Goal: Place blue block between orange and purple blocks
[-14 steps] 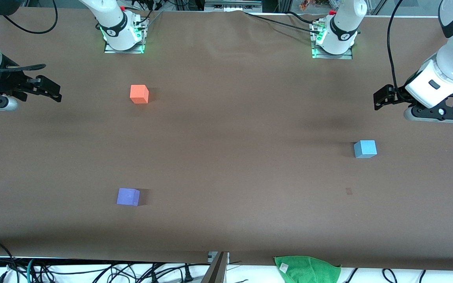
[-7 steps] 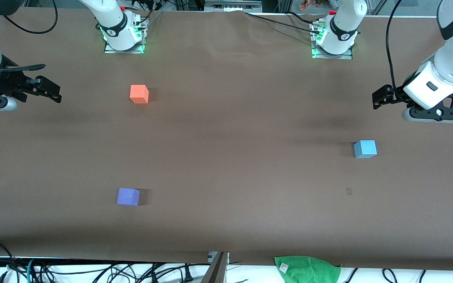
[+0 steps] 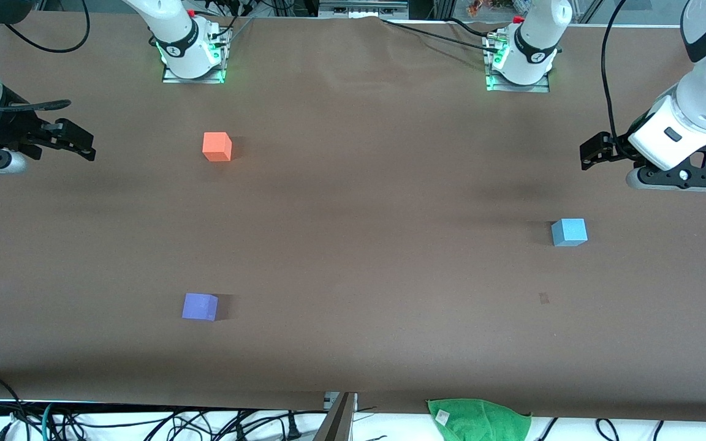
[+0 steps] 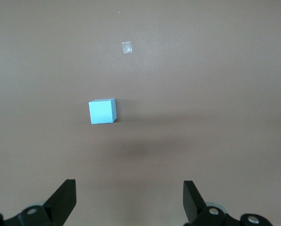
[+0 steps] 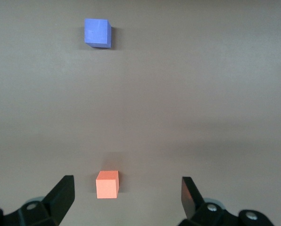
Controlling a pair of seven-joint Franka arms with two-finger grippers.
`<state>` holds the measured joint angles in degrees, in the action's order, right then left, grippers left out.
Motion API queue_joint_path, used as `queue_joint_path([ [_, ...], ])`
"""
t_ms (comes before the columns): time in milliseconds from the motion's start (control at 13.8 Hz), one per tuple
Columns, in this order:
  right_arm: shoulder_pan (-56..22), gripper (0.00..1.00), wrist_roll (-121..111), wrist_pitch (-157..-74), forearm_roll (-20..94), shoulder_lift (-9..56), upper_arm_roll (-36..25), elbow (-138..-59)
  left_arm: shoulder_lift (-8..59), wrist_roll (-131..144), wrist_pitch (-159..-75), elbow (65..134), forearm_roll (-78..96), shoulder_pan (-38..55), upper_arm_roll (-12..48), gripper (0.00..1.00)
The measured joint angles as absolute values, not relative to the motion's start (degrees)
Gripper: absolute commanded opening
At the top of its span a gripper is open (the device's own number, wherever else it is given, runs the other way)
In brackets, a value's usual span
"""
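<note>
The blue block [image 3: 569, 232] sits on the brown table toward the left arm's end; it also shows in the left wrist view [image 4: 103, 111]. The orange block [image 3: 217, 147] and the purple block [image 3: 200, 306] sit toward the right arm's end, the purple one nearer the front camera; both show in the right wrist view, orange [image 5: 107, 184] and purple [image 5: 98, 33]. My left gripper [image 3: 593, 153] hangs open and empty over bare table at the left arm's end, apart from the blue block. My right gripper [image 3: 82, 143] hangs open and empty over the right arm's end.
A green cloth [image 3: 478, 418] lies at the table's front edge. A small pale mark [image 3: 543, 298] is on the table, nearer the front camera than the blue block. Cables run along the table's edges.
The left arm's wrist has shifted slightly since a second ago, then held. The right arm and the three blocks have not moved.
</note>
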<state>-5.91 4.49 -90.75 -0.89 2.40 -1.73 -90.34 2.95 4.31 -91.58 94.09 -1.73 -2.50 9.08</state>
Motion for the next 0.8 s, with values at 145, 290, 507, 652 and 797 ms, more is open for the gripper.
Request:
queue_joint_path([
  [145, -5.9, 1.0, 4.5, -90.7, -0.9, 2.4, -1.7, -90.3, 3.0, 4.3, -91.4, 94.1, -1.7, -2.5, 9.1, 1.0],
  [290, -5.9, 1.0, 4.5, -90.7, -0.9, 2.4, -1.7, -90.3, 3.0, 4.3, -91.4, 94.1, -1.7, -2.5, 9.1, 1.0],
  [507, -5.9, 1.0, 4.5, -90.8, -0.9, 2.4, -1.7, -90.3, 3.6, 4.3, -91.5, 94.2, -1.7, -2.6, 8.9, 1.0],
  [652, -5.9, 1.0, 4.5, -90.8, -0.9, 2.4, -1.7, -90.3, 5.5, 4.3, -92.0, 94.3, -1.7, -3.7, 8.6, 1.0],
  [797, -5.9, 1.0, 4.5, -90.8, -0.9, 2.4, -1.7, -90.3, 9.2, 4.3, -93.5, 94.4, -1.7, -5.4, 8.4, 1.0],
])
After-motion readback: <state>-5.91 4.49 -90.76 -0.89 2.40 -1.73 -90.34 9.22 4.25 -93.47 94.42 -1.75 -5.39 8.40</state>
